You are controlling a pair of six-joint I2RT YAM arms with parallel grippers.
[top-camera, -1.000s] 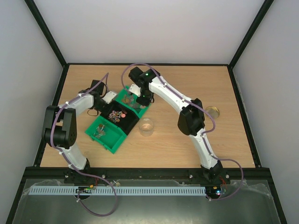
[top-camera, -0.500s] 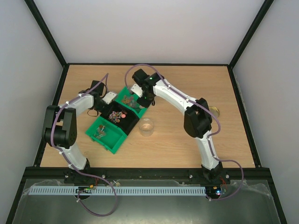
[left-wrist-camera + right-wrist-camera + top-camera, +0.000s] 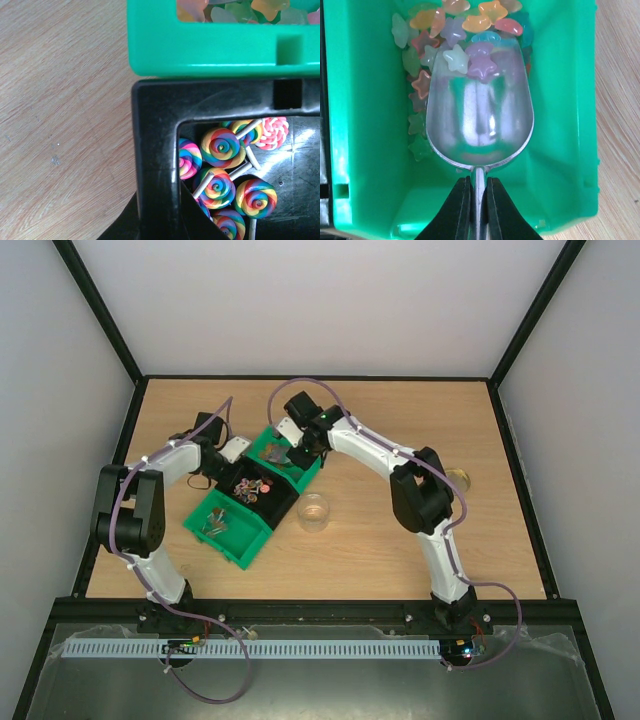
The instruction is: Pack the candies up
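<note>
1. Right jaws clamp the scoop [image 3: 480,125] handle, its bowl nosed under the candies [image 3: 470,22] to load them.
2. The candies lie in the green bin [image 3: 360,175], near the far edge.
3. Left jaws: opening cannot be told; at the black bin [image 3: 155,115], perhaps steadying it.

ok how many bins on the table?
3, in a diagonal row. The far green bin holds star candies and the scoop. The black bin in the middle holds lollipops. The near green bin is last. None looks hidden.

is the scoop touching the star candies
Touching. The right wrist view shows a few star candies lying inside the front lip of the scoop.
</note>
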